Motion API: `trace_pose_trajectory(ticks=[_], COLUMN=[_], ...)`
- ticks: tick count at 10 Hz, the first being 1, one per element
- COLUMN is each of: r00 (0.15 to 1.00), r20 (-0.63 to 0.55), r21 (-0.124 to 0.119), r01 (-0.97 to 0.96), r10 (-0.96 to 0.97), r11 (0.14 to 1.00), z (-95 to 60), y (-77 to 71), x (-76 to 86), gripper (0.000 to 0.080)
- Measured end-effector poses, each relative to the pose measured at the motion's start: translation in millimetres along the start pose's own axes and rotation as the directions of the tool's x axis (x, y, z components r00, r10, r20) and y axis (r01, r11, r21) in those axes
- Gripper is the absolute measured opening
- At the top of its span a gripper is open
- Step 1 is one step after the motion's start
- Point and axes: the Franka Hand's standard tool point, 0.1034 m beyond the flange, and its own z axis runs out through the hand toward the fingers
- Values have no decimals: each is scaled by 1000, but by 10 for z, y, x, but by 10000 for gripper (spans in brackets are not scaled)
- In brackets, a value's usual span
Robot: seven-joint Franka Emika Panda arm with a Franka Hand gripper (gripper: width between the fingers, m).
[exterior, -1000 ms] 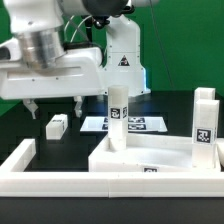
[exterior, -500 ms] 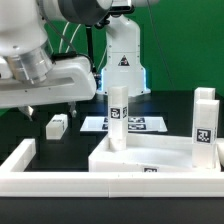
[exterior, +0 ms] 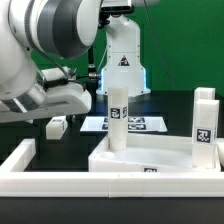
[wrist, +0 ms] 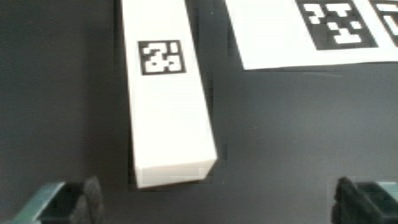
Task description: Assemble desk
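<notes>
Black worktop [exterior: 70,140] in the exterior view: the white desk top [exterior: 150,160] lies near the camera with three legs [exterior: 119,115] standing upright in it, and a loose leg block [exterior: 57,126] lies behind. Wrist view: jaws spread wide and empty above a lying leg [wrist: 164,90], beside the marker board [wrist: 311,30].

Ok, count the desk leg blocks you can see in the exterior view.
4. One leg block stands upright in the desk top, two more upright at its right edge, and one lies on the table. The arm may hide others.
</notes>
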Motion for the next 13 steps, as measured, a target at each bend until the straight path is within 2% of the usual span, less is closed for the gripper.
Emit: trace_pose_trajectory(ticks=[2,4,6,9,11,13], r00=[1000,995,986,987,986,986], r20=[3,94,153,151,152,151], r21=[1,-32,-22,-23,-24,-24], r01=[-2,-38,-59,-59,-59,-60], r10=[2,41,62,62,62,63], r11=[1000,999,998,998,998,998], z=[16,224,410,408,407,407], y=[9,112,121,125,130,132], x=[0,-56,-92,-87,-91,-92], gripper=[649,649,649,621,284,287])
